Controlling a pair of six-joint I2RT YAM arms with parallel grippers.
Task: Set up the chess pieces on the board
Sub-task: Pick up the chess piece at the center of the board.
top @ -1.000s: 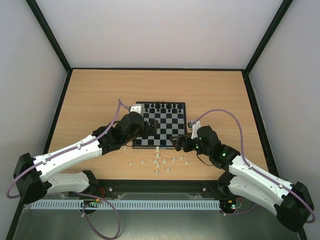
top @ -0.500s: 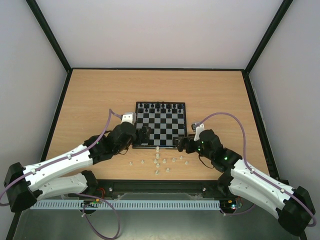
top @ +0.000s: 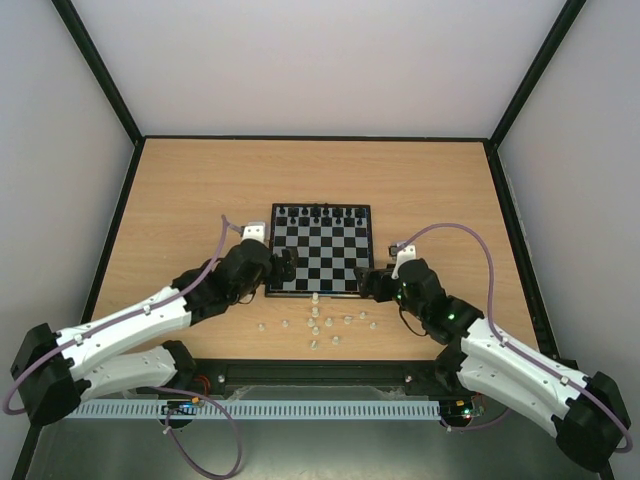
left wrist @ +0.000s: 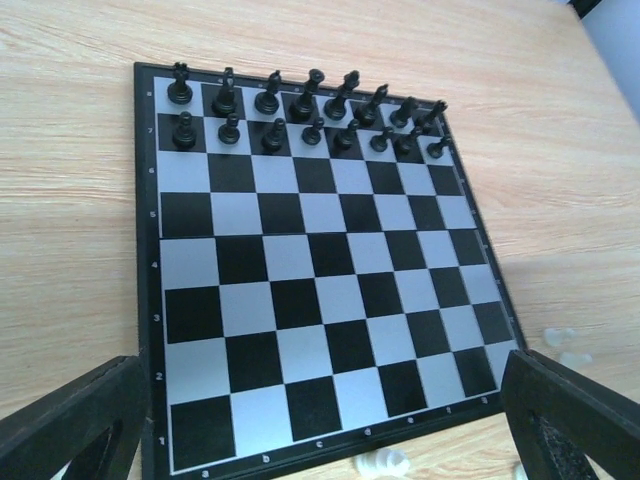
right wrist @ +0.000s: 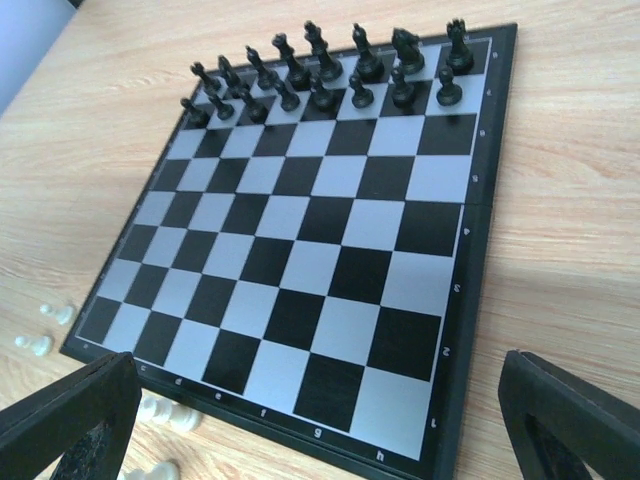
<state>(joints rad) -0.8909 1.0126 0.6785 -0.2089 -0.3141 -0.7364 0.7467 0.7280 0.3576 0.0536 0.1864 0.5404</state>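
Left black two-finger gripper (top: pixel 285 265) had pulled back toward the near-left corner of the small square black-and-pale-grey chessboard (top: pixel 322 250) since a second earlier; right black two-finger gripper (top: pixel 365 283) had barely shifted. Top view: left gripper sat over the board's left edge by the near corner, right one at the near-right corner, both low over the light wooden tabletop (top: pixel 180 190). Tiny black chess pieces (top: pixel 320 213) stood along the two far ranks. Tiny white chess pieces (top: pixel 318 322) lay scattered on the wood just off the board's near edge, between the two arms. Left wrist view: fingers (left wrist: pixel 70 425) were spread wide and held nothing, with the board framed in the gap; black pieces stood upright on ranks 7 and 8, and a few white ones showed off the near edge and past the right corner. Right wrist view: fingers (right wrist: pixel 570 420) were likewise spread wide, gripping nothing; same board seen from its right side, black pieces on the far two ranks, white ones on the wood off the near-left corner.
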